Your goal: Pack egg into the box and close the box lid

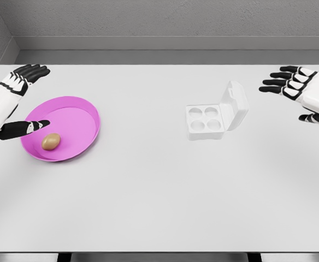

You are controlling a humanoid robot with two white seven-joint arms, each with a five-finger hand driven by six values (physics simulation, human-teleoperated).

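A brown egg (51, 141) lies in a shallow pink bowl (83, 112) on the left of the white table. My left hand (24, 101) hovers over the bowl's left rim, open, its thumb (28, 127) pointing toward the egg just below its tip and its fingers (29, 72) stretched toward the back. A white egg box (206, 121) with four hollow cups stands right of centre, its lid (234, 105) raised open on the right side. My right hand (300, 93) hangs open to the right of the box, fingers pointing left, apart from the lid.
The white table (148, 196) stretches wide between bowl and box and toward its front edge. A grey wall runs along the table's back edge.
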